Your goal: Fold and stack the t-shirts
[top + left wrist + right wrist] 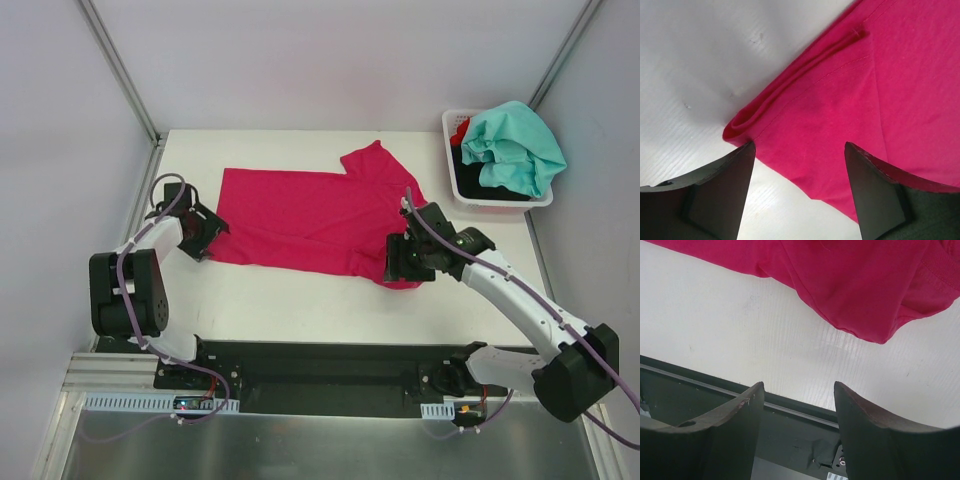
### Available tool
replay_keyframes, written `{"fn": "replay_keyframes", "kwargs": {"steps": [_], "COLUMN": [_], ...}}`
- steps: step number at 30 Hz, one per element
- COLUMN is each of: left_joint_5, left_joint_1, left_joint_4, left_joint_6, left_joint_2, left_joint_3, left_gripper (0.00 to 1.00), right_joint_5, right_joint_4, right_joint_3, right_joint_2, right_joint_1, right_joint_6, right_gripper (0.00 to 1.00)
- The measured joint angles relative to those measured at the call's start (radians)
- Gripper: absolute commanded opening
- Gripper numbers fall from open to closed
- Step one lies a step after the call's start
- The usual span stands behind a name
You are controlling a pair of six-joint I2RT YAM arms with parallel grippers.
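Note:
A large magenta-pink t-shirt (300,215) lies spread across the white table (280,300), with one sleeve pointing toward the back. My left gripper (208,234) is at the shirt's left edge. It is open, and a folded corner of the pink shirt (880,90) lies just past the fingertips of the left gripper (800,147). My right gripper (404,262) hovers over the shirt's front right corner. It is open with nothing between the fingers of the right gripper (799,385), and the pink hem (860,280) lies beyond them. A teal-mint t-shirt (515,148) is heaped in the basket over red (460,130) and black (480,182) cloth.
The white plastic basket (497,206) stands at the table's back right corner. A black base rail (330,365) runs along the table's near edge and shows under the right fingers as a black strip (790,435). White walls enclose the table at the back and sides.

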Motion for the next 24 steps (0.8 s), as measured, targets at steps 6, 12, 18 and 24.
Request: {"fn": "replay_keyframes", "kwargs": {"steps": [6,12,18,24], "left_joint_5": [0.018,0.008,0.003,0.003], "left_joint_1": [-0.027,-0.035,-0.037,-0.037], "left_joint_4": [0.060,0.103,0.129,0.143], "left_joint_6": [-0.006,-0.006,-0.006,-0.003], "left_joint_2": [0.078,0.077,0.071,0.064], "left_joint_3": [-0.011,-0.023,-0.039,-0.048], "left_gripper": [0.72,0.72,0.72,0.72], "right_joint_5": [0.000,-0.025,-0.120,-0.173], "right_joint_4": [0.000,0.042,0.188,0.335], "right_joint_3": [-0.005,-0.045,-0.094,-0.095], "right_joint_2": [0.010,0.011,0.090,0.219], "right_joint_1": [0.000,0.000,-0.018,-0.035], "right_joint_6": [-0.001,-0.021,-0.027,-0.048], "right_gripper": [0.61,0.63,0.62,0.63]}}
